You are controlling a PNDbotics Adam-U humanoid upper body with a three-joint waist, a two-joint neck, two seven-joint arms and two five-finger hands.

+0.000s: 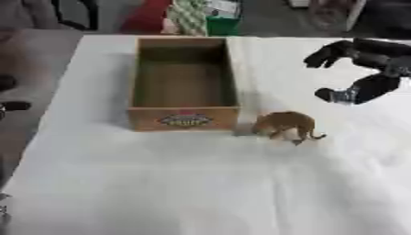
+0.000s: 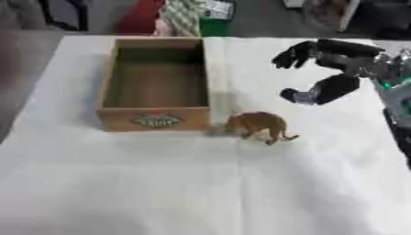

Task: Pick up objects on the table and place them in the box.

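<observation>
My right hand point(image 2: 321, 73) comes in from the right edge and hangs above the table, fingers and thumb spread wide apart in a loose open curve, holding nothing. My left hand's fingertips just show at the left edge of the left eye view.

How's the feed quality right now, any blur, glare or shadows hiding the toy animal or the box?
Left eye view: soft all over; the brown toy animal shows only as a shape, and the box label is unreadable. Right eye view: equally blurred; the right hand has smeared edges. Light is even, with no glare on the white table; a faint shadow lies right of the box.
</observation>
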